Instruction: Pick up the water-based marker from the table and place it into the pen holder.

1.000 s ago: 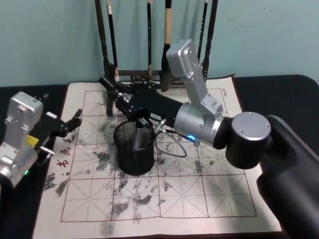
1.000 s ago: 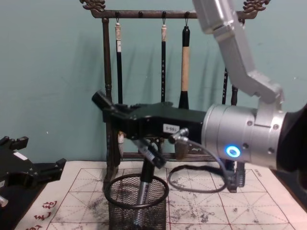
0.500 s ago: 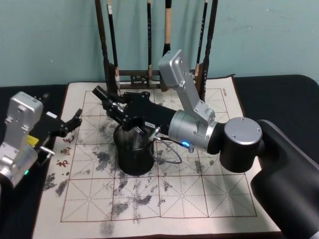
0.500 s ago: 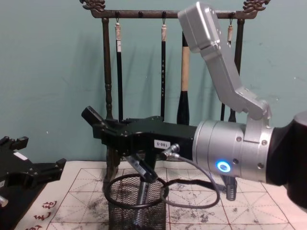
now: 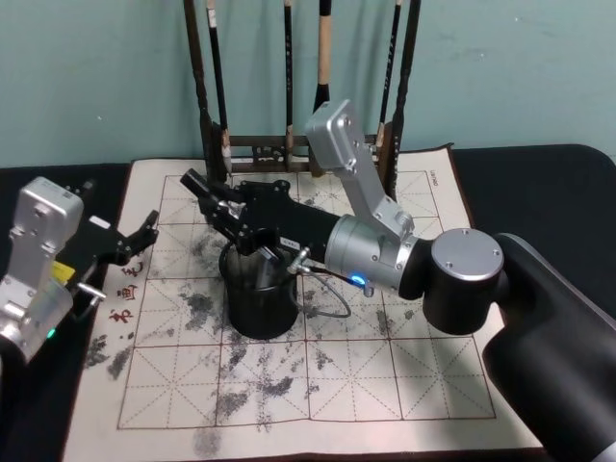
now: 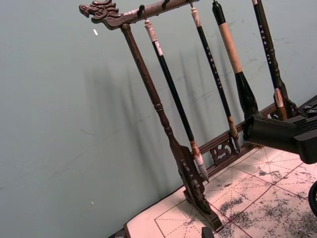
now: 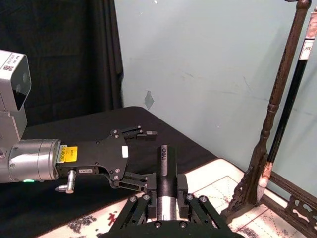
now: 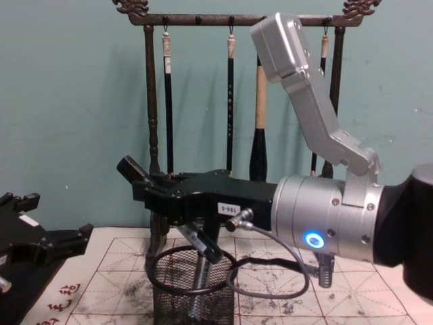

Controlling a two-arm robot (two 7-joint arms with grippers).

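Observation:
The black wire-mesh pen holder (image 5: 256, 300) (image 8: 173, 302) stands on the cream mat (image 5: 385, 375) of the table. My right gripper (image 5: 270, 254) (image 8: 206, 249) hangs over its rim, shut on the grey and black water-based marker (image 8: 201, 273) (image 7: 165, 184). The marker leans with its lower end at the cup's mouth. My left gripper (image 5: 142, 236) (image 8: 66, 242) (image 7: 135, 156) rests at the mat's left edge, open and holding nothing, well apart from the cup.
A tall dark wooden brush rack (image 5: 289, 144) (image 8: 152, 122) (image 6: 168, 134) with several hanging brushes stands just behind the cup. A grey cable (image 5: 332, 298) loops from the right wrist onto the mat. Dark tabletop (image 5: 539, 183) flanks the mat.
The right gripper has moved down and a little to the left over the cup, and the marker has come down to the pen holder's mouth. The left arm has stayed still.

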